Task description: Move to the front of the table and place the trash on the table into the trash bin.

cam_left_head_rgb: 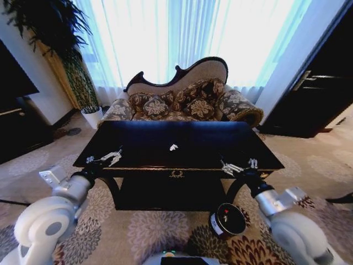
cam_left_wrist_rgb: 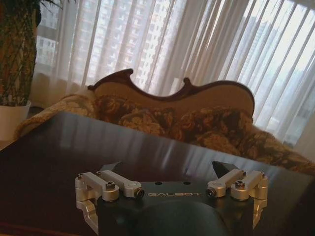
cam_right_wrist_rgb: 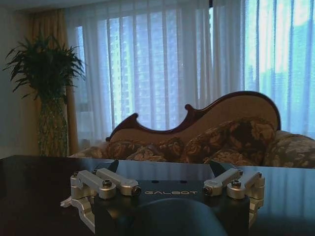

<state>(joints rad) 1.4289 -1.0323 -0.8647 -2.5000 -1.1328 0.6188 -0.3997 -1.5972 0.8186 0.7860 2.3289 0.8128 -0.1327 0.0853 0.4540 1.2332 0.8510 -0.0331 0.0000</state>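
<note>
- Now the robot faces the long front edge of the table [cam_left_head_rgb: 182, 139], with a patterned sofa [cam_left_head_rgb: 187, 102] beyond it against bright curtains.
- One white crumpled scrap of trash [cam_left_head_rgb: 173, 147] lies near the middle of the tabletop, well apart from both arms.
- Left gripper [cam_left_head_rgb: 112, 157] hovers over the table's front left corner, fingers spread and holding nothing.
- Right gripper [cam_left_head_rgb: 231, 167] sits over the front right edge, fingers likewise spread and empty.
- On the carpet, the trash bin [cam_left_head_rgb: 227, 220] stands before the table's right leg.
</note>
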